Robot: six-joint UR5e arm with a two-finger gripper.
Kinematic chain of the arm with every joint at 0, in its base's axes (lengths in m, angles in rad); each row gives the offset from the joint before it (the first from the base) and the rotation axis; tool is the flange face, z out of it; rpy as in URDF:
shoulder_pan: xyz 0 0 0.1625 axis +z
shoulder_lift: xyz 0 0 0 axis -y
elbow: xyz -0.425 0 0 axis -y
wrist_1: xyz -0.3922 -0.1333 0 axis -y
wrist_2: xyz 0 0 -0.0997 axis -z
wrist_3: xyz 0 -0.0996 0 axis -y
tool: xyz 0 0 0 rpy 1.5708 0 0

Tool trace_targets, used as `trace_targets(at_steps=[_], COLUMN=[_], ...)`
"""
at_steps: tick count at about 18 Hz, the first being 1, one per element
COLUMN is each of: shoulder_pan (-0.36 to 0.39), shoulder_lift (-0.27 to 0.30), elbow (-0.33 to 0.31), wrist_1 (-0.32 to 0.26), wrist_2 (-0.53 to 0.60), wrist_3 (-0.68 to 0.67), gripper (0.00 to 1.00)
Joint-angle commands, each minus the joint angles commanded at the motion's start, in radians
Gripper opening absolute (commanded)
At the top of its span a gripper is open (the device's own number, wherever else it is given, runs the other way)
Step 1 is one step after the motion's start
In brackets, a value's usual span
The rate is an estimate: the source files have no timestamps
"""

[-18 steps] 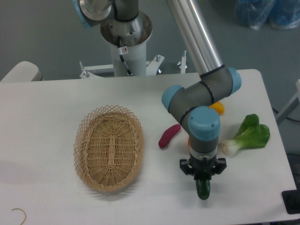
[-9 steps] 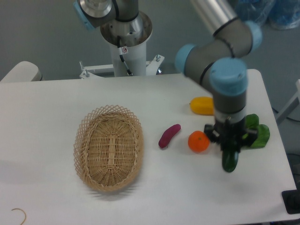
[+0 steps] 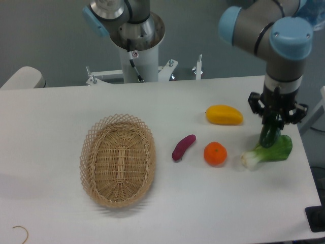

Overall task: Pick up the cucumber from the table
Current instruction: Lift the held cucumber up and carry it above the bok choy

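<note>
Now the hand [image 3: 274,121] is clamped on the cucumber [image 3: 269,136], dangling upright above the bok choy [image 3: 269,151] at the worktop [image 3: 51,152] edge, and that glossy skin could slip if the pinch sits too near the top.

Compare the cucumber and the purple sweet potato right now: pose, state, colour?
The cucumber hangs upright in the gripper, clear of the table; the purple sweet potato lies flat on it, angled. The cucumber is dark green and over the bok choy; the sweet potato is reddish purple and sits apart. Both are elongated.
</note>
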Motion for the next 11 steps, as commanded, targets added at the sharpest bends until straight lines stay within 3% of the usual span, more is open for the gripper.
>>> trace_targets(at_steps=[11], shoulder_pan=[-0.002], shoulder_lift=[0.005], elbow=[-0.003], wrist_1=[-0.002], wrist_2=[-0.012], wrist_3=[0.002], gripper=[0.27])
